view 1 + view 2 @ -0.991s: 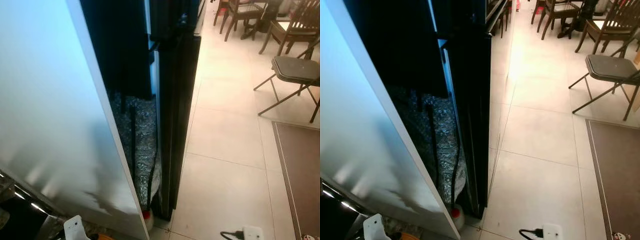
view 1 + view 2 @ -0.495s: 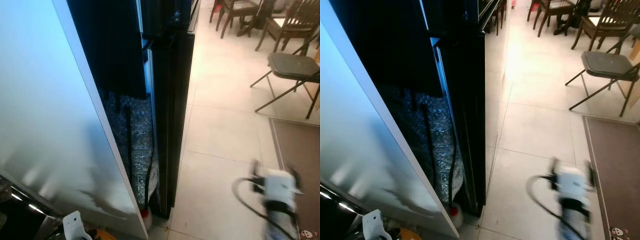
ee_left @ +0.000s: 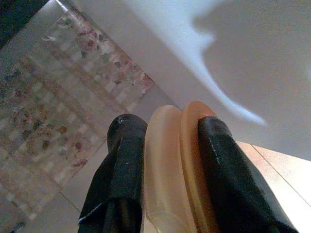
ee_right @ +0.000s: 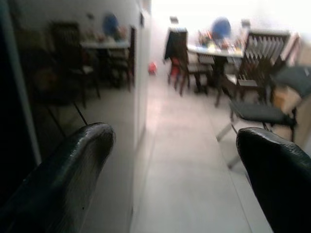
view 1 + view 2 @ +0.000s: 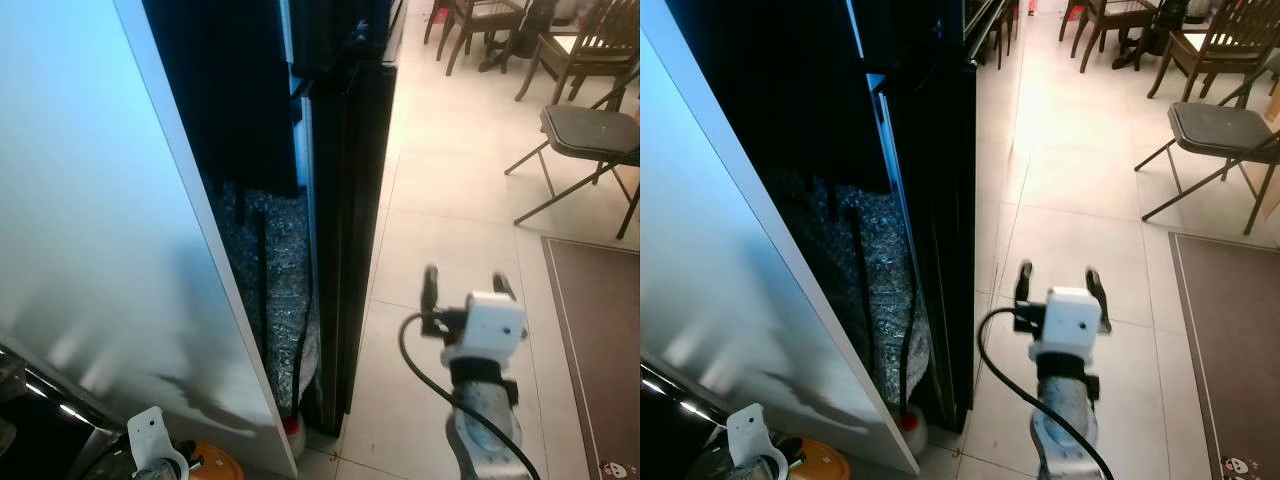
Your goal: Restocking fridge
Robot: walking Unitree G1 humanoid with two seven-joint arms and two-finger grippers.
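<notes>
Restocking looks hardly begun. The left gripper [image 3: 167, 160] is clamped on an orange container [image 3: 182, 170] at lower left, not yet in the fridge [image 5: 345, 200]. The right gripper [image 5: 1055, 283], fingers apart and empty, is raised at lower centre beside the dark fridge door. The white side panel [image 5: 100, 250] fills the frame's left and blocks the way; a folding chair [image 5: 590, 140] stands upper right.

The open fridge door [image 5: 110, 250] stands at the left, the fridge [image 5: 345, 200] just right of it. Right of the fridge, the right end effector [image 5: 462, 288] hangs over the floor [image 5: 440, 190]. Farther right stands a folding chair [image 5: 585, 145] (a mat [image 5: 600, 340] nearer), with more chairs [image 5: 480, 25] behind.
</notes>
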